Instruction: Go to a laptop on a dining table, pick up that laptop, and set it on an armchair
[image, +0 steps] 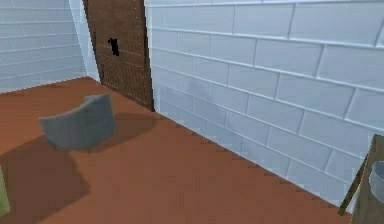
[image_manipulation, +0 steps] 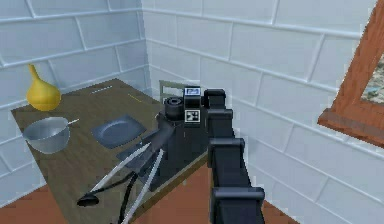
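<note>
The gripper (image_manipulation: 107, 200) reaches low and toward the arm side view's left. Its two thin fingers (image_manipulation: 124, 172) slant down across the near edge of a wooden table (image_manipulation: 95, 105). Their state cannot be told, nor whether they hold anything, since the tabletop and its things lie right behind them. At the gripper's dark body, on the table's near right corner, sits a dark slab (image_manipulation: 185, 150), flat and matte. It may be the laptop, but I cannot tell it apart from the gripper's own housing. Behind it the arm (image_manipulation: 232, 180), a black square bar in stepped sections, rises from the bottom edge to two white marked squares. The tabletop is brown with straight edges. On it are a shallow blue-grey plate (image_manipulation: 118, 130), a shiny grey bowl (image_manipulation: 45, 133) with a thin utensil sticking out, and a smooth yellow gourd-shaped vase (image_manipulation: 40, 92) near the far corner. The table stands in a corner of white brick wall (image_manipulation: 260, 60), so the far and right sides are hemmed in. A wooden window frame (image_manipulation: 355, 90) is set in the wall at the right. In the forward view, reddish-brown floor (image: 190, 175) lies open ahead, running along the brick wall to a brown plank door (image: 120, 50) with a dark handle (image: 115, 45).
</note>
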